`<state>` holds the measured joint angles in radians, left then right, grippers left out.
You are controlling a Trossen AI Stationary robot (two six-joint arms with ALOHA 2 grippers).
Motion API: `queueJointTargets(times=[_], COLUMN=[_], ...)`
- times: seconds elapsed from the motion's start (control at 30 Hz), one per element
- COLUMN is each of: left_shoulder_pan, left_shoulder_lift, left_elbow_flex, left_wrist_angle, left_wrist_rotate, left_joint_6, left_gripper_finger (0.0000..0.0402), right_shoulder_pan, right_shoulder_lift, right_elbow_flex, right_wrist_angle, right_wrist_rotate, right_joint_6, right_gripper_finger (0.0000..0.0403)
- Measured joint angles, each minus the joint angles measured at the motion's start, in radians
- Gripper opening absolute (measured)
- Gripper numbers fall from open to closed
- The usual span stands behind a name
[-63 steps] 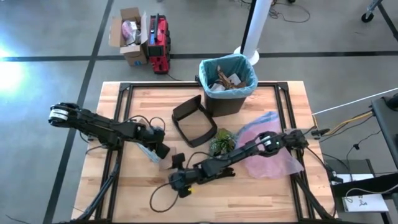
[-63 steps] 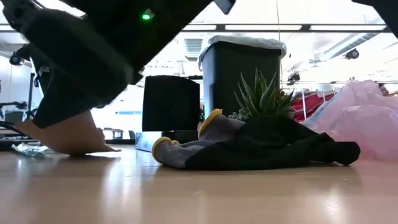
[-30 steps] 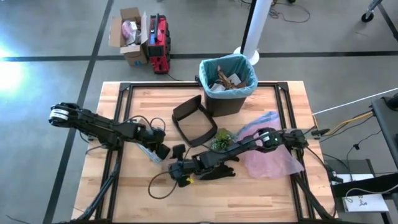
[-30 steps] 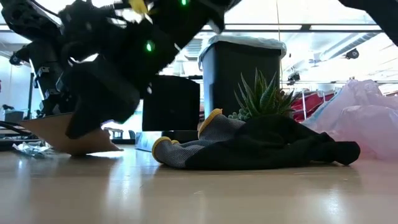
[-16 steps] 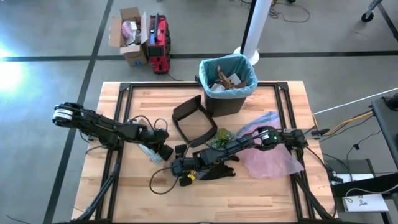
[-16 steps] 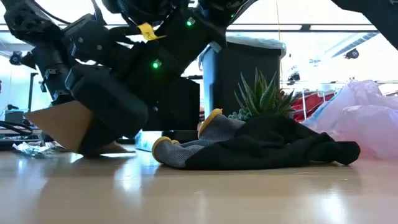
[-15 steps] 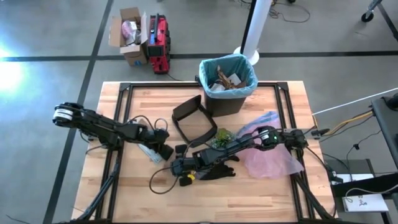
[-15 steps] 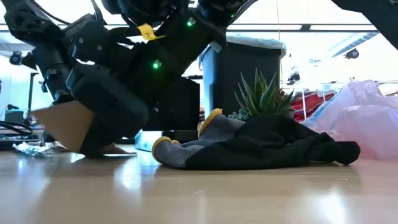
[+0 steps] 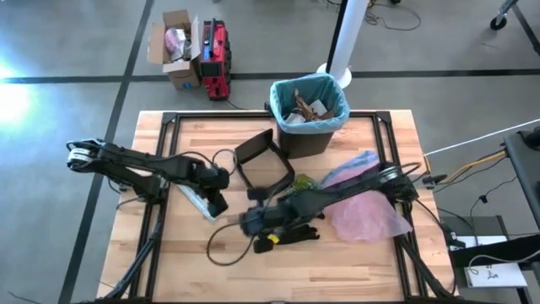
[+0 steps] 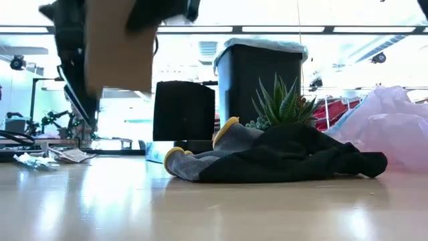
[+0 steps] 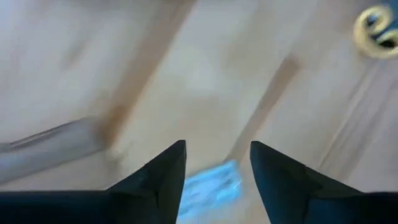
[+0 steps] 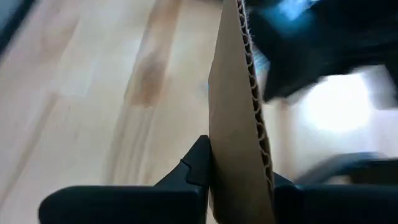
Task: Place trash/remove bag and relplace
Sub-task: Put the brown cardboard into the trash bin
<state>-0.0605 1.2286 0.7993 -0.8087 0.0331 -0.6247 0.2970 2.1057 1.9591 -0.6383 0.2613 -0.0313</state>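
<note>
Corrugated cardboard piece (image 12: 239,118) clamped in right pincer (image 12: 239,171), raised above table (image 10: 214,207), left pincer (image 11: 217,165) spread open.

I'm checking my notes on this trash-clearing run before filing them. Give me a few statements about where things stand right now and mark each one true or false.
1. The right claw is shut on a flat piece of brown corrugated cardboard. True.
2. The cardboard rests flat on the wooden table. False: the low view shows it lifted clear of the tabletop.
3. The black bin with the teal-blue liner is empty. False: litter lies inside it.
4. The left claw is open and holds nothing. True.
5. The black-and-yellow glove lies on the table. True.
</note>
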Motion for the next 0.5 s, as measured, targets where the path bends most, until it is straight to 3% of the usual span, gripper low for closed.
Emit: queueJointTargets(times=[0.1, 0.23, 0.33, 0.5], left_shoulder_pan=[0.000, 0.000, 0.000, 0.000], left_shoulder_lift=[-0.021, -0.052, -0.067, -0.073], left_elbow_flex=[0.064, 0.071, 0.039, -0.046], left_wrist_angle=[-0.109, -0.137, -0.139, -0.136], left_wrist_rotate=[-0.073, -0.157, -0.173, -0.153], left_joint_6=[0.009, -0.072, -0.150, -0.235], left_gripper_finger=[0.0183, 0.0194, 0.0193, 0.0187], right_shoulder_pan=[0.000, -0.020, -0.068, -0.205], right_shoulder_lift=[-0.111, -0.263, -0.359, -0.469], right_elbow_flex=[-0.002, -0.002, -0.002, -0.004], right_wrist_angle=[-0.059, -0.113, -0.124, -0.172], right_wrist_rotate=[0.073, 0.320, 0.503, 0.622], right_joint_6=[-0.002, -0.014, -0.017, 0.111], right_gripper_finger=[0.0002, 0.0001, 0.0001, 0.0002])
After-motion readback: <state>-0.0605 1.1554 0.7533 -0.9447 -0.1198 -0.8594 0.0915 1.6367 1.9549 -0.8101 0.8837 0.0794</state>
